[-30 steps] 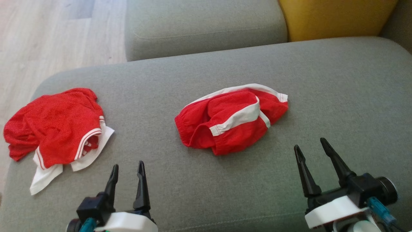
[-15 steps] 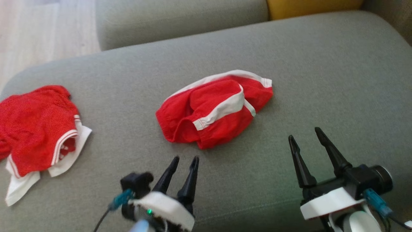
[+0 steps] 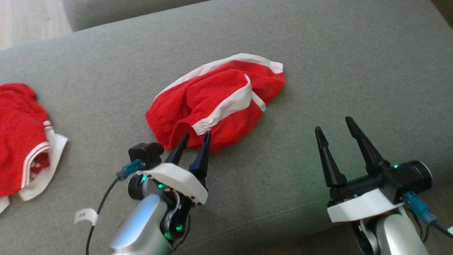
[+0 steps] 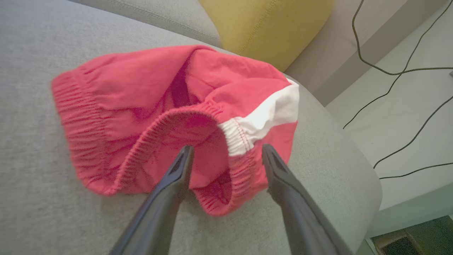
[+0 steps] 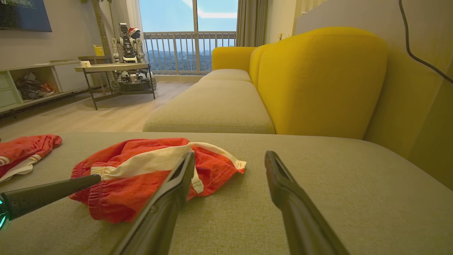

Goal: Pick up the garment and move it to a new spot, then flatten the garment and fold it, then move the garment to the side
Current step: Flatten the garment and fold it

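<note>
No step is judged done: the garment [image 3: 216, 102] lies crumpled on the sofa [image 3: 336, 53]; left hand [image 3: 196, 134] and right hand [image 3: 333, 123] are open, empty.

Grey fabric sofa seat [image 3: 336, 53], backed by yellow cushions [image 5: 318, 81]. Pale wood floor [image 5: 106, 117]. Balcony window [image 5: 191, 17] with railing — strong daylight. Curtain [image 5: 251, 21] drawn aside. Low table [image 5: 113, 67] and white shelving [image 5: 21, 85] stand beyond.

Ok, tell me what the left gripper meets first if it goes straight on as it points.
The red shorts: the left gripper, jaws open, points at their elastic waistband just ahead. Whether they touch is unclear.
</note>
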`<state>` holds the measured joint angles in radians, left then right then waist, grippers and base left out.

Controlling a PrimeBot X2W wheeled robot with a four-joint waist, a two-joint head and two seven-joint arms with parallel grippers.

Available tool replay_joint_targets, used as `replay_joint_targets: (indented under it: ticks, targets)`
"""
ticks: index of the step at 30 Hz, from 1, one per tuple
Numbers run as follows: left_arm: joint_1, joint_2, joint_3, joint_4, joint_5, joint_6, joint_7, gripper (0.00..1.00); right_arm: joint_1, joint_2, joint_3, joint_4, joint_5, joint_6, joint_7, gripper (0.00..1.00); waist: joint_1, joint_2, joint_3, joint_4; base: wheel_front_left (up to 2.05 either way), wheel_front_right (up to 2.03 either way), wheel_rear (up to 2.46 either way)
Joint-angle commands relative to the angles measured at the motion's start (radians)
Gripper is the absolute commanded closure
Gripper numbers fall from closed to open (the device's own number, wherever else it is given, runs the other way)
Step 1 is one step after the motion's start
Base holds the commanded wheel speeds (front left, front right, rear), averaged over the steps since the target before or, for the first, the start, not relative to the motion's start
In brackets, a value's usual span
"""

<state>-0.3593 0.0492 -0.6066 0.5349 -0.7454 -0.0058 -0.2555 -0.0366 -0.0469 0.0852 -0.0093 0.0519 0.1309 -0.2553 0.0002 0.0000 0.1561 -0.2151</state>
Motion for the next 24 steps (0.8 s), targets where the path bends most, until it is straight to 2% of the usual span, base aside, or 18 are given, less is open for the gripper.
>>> replay_joint_targets:
  ticks: [1,4,5,6,7,8,11,16,24]
  targets:
    - [-0.049,0.001,0.027,-0.020,-0.005,0.003,-0.006,0.00,-0.032,-0.003,0.025,-0.040,0.005,0.000,-0.006,0.00,-0.0002,0.0000,0.005,-0.011,0.00,0.00,0.00]
    - [-0.065,0.001,0.034,-0.007,-0.006,0.000,-0.006,0.00,-0.033,-0.003,0.035,-0.047,0.010,0.000,-0.006,0.00,-0.0002,0.0000,0.008,-0.021,0.00,0.00,0.00]
    - [-0.068,0.001,0.040,-0.006,-0.009,0.000,-0.006,0.20,-0.034,-0.003,0.037,-0.049,0.011,0.000,-0.006,0.00,-0.0002,0.0000,0.009,-0.024,0.00,0.00,0.00]
    - [-0.072,0.001,0.045,-0.010,-0.004,0.000,-0.006,0.55,-0.034,-0.003,0.038,-0.051,0.011,0.000,-0.006,0.00,-0.0002,0.0000,0.010,-0.026,0.00,0.00,0.00]
    - [-0.072,0.001,0.050,-0.014,0.001,0.001,-0.006,0.82,-0.034,-0.003,0.039,-0.052,0.010,0.000,-0.006,0.00,-0.0002,0.0000,0.011,-0.028,0.00,0.00,0.00]
    - [-0.072,0.001,0.054,-0.018,0.004,0.002,-0.006,1.00,-0.034,-0.003,0.039,-0.053,0.010,0.000,-0.006,0.00,-0.0002,0.0000,0.012,-0.030,0.00,0.00,0.00]
    - [-0.068,0.001,0.060,-0.035,0.014,-0.004,-0.006,1.00,-0.036,-0.003,0.041,-0.055,0.009,0.000,-0.006,0.00,-0.0002,0.0000,0.015,-0.034,0.00,0.00,0.00]
    - [-0.084,0.001,0.041,-0.069,0.025,-0.044,-0.006,1.00,-0.043,-0.003,0.060,-0.050,0.015,0.000,-0.006,0.00,-0.0002,0.0000,-0.007,-0.062,0.00,0.00,0.00]
    - [-0.257,0.001,-0.048,-0.082,-0.051,-0.090,0.046,1.00,-0.061,-0.003,0.108,-0.044,0.040,0.000,-0.006,0.00,-0.0002,0.0000,-0.046,-0.164,0.00,0.00,0.00]
